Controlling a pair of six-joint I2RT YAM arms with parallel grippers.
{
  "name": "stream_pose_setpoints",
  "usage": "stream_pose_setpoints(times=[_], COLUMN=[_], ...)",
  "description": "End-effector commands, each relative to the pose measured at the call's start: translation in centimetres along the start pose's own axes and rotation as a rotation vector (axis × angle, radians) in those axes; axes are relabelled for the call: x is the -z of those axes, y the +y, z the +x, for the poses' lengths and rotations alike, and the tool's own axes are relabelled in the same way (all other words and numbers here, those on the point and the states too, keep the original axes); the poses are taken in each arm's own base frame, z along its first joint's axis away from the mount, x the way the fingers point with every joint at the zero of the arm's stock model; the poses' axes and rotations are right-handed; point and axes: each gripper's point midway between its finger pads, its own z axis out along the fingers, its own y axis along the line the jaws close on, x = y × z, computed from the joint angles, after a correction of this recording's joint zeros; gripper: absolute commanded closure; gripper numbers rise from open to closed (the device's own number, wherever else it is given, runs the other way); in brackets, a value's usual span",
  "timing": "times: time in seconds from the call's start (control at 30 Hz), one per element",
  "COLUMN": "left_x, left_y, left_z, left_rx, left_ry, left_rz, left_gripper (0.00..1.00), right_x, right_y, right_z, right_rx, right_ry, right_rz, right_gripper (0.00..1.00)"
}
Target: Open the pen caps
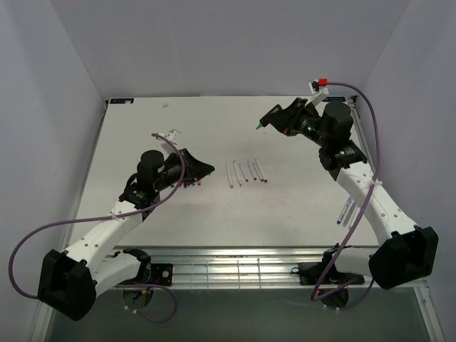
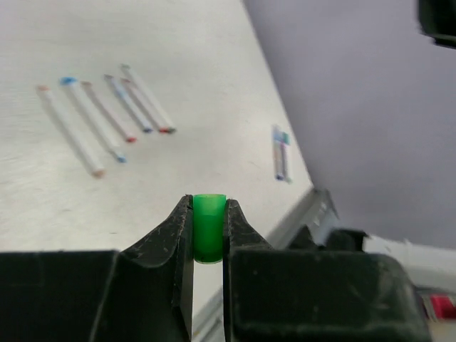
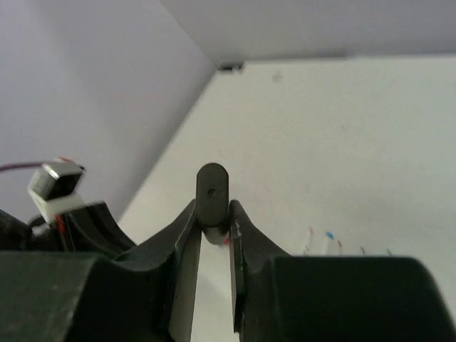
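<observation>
Green plastic pen cap (image 2: 209,229), short and cylindrical, sits clamped between the fingers of my left hand (image 2: 209,206), just left of the row of thin white stick pens (image 1: 246,172) lying on the white counter (image 1: 214,214). My right hand (image 3: 212,217) is clamped on a slim green-tipped pen (image 3: 212,189), beyond that row and to its right. From my right wrist the pen shows only end-on. Left of the row, tiny coloured specks (image 1: 191,184) by my left hand are too small to name.

A robot lab cell: white table (image 1: 214,135) boxed by plain walls (image 1: 235,43) (three sides)
</observation>
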Motion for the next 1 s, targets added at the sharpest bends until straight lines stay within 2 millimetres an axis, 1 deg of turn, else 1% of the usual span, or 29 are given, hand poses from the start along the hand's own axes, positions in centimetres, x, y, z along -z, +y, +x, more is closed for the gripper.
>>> stream_pose_setpoints(times=[0.0,0.03,0.07,0.1,0.13,0.17,0.2,0.23,0.27,0.3,0.33,0.37,0.4,0.43,0.47,0.5,0.53,0.57,0.6,0.63,0.67,0.7,0.77,0.8,0.87,0.9,0.93,0.97], left_x=[3.5,4.9,5.7,6.5,7.7,9.0,9.8,10.4,11.2,11.5,12.0,12.5,12.5,12.5,12.8,12.9,12.5,12.6,12.1,11.8,12.1,12.3,12.5,12.6,12.4,12.4,12.4,12.5], left_y=[8.3,10.8,12.0,13.1,14.6,15.8,16.9,17.0,17.7,18.1,18.6,19.2,19.5,19.9,21.0,21.5,21.8,22.6,23.1,23.4,23.9,24.6,25.4,25.7,26.2,26.5,27.0,27.4], left_z=[-2.0,-2.2,-2.5,-2.6,-2.0,-2.7,-1.9,-2.3,-2.5,-2.4,-2.1,-2.2,-2.1,-2.0,-1.5,-1.1,-1.2,-0.5,0.2,0.2,0.3,0.9,0.8,1.0,0.9,0.8,1.3,1.3], left_rx=[-0.044,-0.052,-0.051,-0.045,-0.024,-0.013,-0.007,-0.005,0.001,-0.001,0.004,0.008,0.003,0.001,0.015,0.036,0.039,0.045,0.05,0.049,0.064,0.078,0.091,0.098,0.099,0.101,0.109,0.131], left_ry=[-0.109,-0.134,-0.148,-0.159,-0.151,-0.212,-0.22,-0.269,-0.309,-0.318,-0.319,-0.332,-0.327,-0.32,-0.297,-0.289,-0.292,-0.272,-0.236,-0.228,-0.217,-0.194,-0.203,-0.2,-0.193,-0.192,-0.175,-0.182], left_rz=[-0.51,-0.657,-0.727,-0.797,-0.884,-0.965,-1.008,-1.017,-1.057,-1.073,-1.1,-1.136,-1.148,-1.161,-1.201,-1.217,-1.205,-1.212,-1.197,-1.183,-1.196,-1.218,-1.211,-1.202,-1.184,-1.187,-1.196,-1.198], left_gripper=[1.0,1.0,1.0,1.0,1.0,1.0,1.0,1.0,1.0,1.0,1.0,1.0,1.0,1.0,1.0,1.0,1.0,1.0,1.0,1.0,1.0,1.0,1.0,1.0,1.0,1.0,1.0,1.0], right_x=[0.9,0.2,1.0,1.0,0.9,1.6,1.4,1.7,2.2,3.2,3.2,3.8,4.6,4.6,4.5,4.0,3.5,2.9,2.7,2.6,2.7,2.5,1.8,1.7,1.5,2.0,1.9,1.5], right_y=[-3.7,-6.0,-6.6,-7.9,-9.4,-10.4,-11.2,-12.2,-14.0,-14.7,-15.9,-17.4,-18.1,-19.2,-19.5,-19.8,-19.4,-19.0,-19.3,-19.7,-19.9,-20.2,-20.3,-20.5,-21.1,-21.4,-21.5,-21.5], right_z=[3.5,5.7,7.4,7.2,8.3,9.1,9.0,9.1,9.2,9.7,10.0,10.0,10.5,11.2,11.7,12.9,13.4,13.6,14.3,14.4,14.9,15.4,15.8,16.4,16.8,17.8,18.3,18.6], right_rx=[-0.031,-0.03,-0.074,-0.083,-0.091,-0.091,-0.061,-0.013,0.029,0.036,0.053,0.1,0.1,0.097,0.089,0.06,0.04,0.032,0.039,0.051,0.045,0.028,0.015,0.014,0.022,0.01,-0.005,-0.015], right_ry=[0.338,0.447,0.546,0.561,0.606,0.653,0.673,0.694,0.711,0.757,0.788,0.814,0.857,0.887,0.901,0.926,0.941,0.943,0.961,0.961,0.968,0.97,0.964,0.973,0.969,0.984,0.978,0.967], right_rz=[0.126,0.153,0.157,0.176,0.195,0.236,0.263,0.295,0.38,0.429,0.467,0.53,0.57,0.599,0.592,0.566,0.523,0.487,0.499,0.513,0.513,0.513,0.489,0.485,0.499,0.499,0.498,0.478], right_gripper=[0.92,0.92,0.92,0.92,0.92,0.92,0.92,0.92,0.92,0.92,0.92,0.92,0.92,0.92,0.92,0.92,0.92,0.92,0.92,0.92,0.92,0.92,0.92,0.92,0.92,0.92,0.92,0.92])
